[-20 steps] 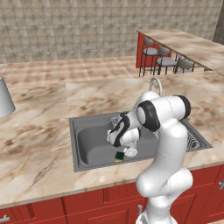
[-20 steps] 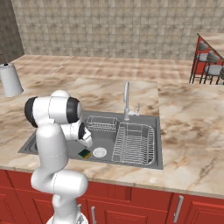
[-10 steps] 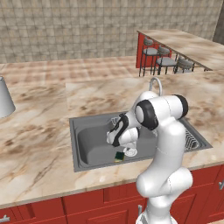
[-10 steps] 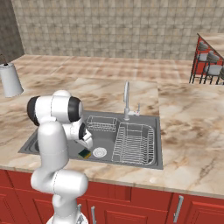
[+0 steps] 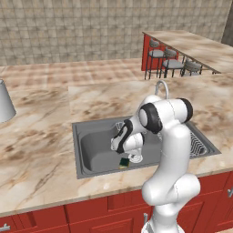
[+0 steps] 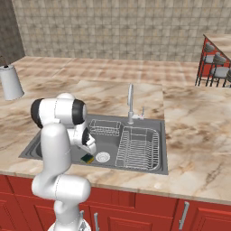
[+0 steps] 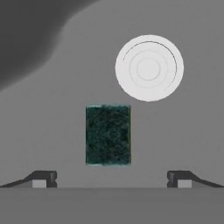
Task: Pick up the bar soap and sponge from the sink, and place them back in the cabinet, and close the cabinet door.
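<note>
Hand view: gripper (image 7: 111,179) jaws wide apart, holding nothing; sponge (image 7: 108,134) green face up, below and ahead of fingertips; drain (image 7: 149,68) just beyond.

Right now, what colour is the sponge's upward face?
Dark green, mottled; the sponge shows best in the hand view.

The sponge (image 7: 108,134) lies on the floor of the sink (image 6: 67,135), just beside the drain (image 7: 149,68). A dish rack (image 6: 137,147) sits in the sink's right part, with the tap (image 6: 130,103) behind it.
</note>
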Controlling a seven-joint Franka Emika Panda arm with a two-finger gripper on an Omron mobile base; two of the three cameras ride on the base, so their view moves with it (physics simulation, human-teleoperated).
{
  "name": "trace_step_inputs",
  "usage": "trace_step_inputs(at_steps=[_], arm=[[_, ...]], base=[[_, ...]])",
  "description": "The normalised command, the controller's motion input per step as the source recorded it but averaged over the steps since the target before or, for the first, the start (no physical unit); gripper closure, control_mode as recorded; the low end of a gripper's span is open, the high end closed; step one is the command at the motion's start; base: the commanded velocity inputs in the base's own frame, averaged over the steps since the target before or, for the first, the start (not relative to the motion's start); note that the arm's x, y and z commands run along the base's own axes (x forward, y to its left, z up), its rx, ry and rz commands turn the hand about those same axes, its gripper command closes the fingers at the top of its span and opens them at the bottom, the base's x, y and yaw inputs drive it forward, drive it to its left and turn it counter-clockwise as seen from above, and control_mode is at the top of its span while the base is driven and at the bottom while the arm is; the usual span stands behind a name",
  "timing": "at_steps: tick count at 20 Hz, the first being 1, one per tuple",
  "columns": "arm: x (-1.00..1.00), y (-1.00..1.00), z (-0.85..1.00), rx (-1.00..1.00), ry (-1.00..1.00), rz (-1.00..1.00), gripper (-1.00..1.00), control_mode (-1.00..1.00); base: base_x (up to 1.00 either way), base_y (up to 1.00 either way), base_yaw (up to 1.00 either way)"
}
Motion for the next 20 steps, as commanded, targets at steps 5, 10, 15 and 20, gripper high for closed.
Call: trace_step_inputs(at_steps=[5, 10, 15, 20], arm=[[0.08, 0.00, -0.09, 0.00, 0.00, 0.00, -1.00, -1.00], [0.08, 0.00, -0.11, 0.00, 0.00, 0.00, -1.00, -1.00], [0.05, 0.00, -0.11, 0.00, 0.00, 0.00, -1.00, -1.00], [0.00, 0.00, -0.12, 0.00, 0.01, 0.00, -1.00, -1.00]], base=[[0.00, 0.00, 0.00], [0.00, 0.00, 0.00], [0.00, 0.00, 0.00], [0.00, 0.00, 0.00]])
